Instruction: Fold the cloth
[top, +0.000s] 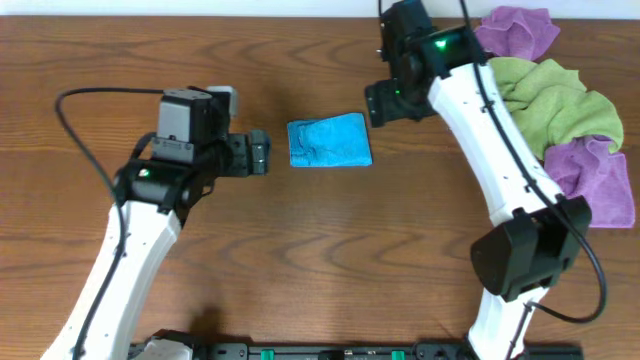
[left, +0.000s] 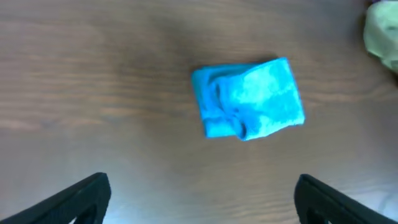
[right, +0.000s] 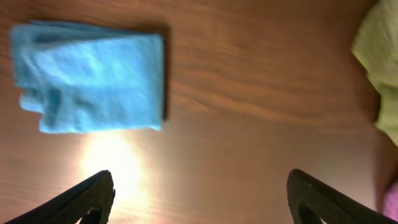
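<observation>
Apparently the fold is done or nearly so: the bright sky-blue terry microfibre cloth (top: 330, 140) lies as a small rectangle on the brown wooden table (top: 300, 260). We note the left gripper (left: 202, 186) and right gripper (right: 199, 186) well above it, one on either side, both spread wide and empty. We cannot count its layers; the rumpled edge may want squaring, and both wrist views show the jaw tips and the cloth.

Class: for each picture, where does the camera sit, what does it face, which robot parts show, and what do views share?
Overhead: above the table, looking down; both arms, left claw, right claw.
Left wrist: on left arm, facing the folded blue cloth; own fingers.
Right wrist: on right arm, facing cloth; own fingers.
Shared: the cloth.
</observation>
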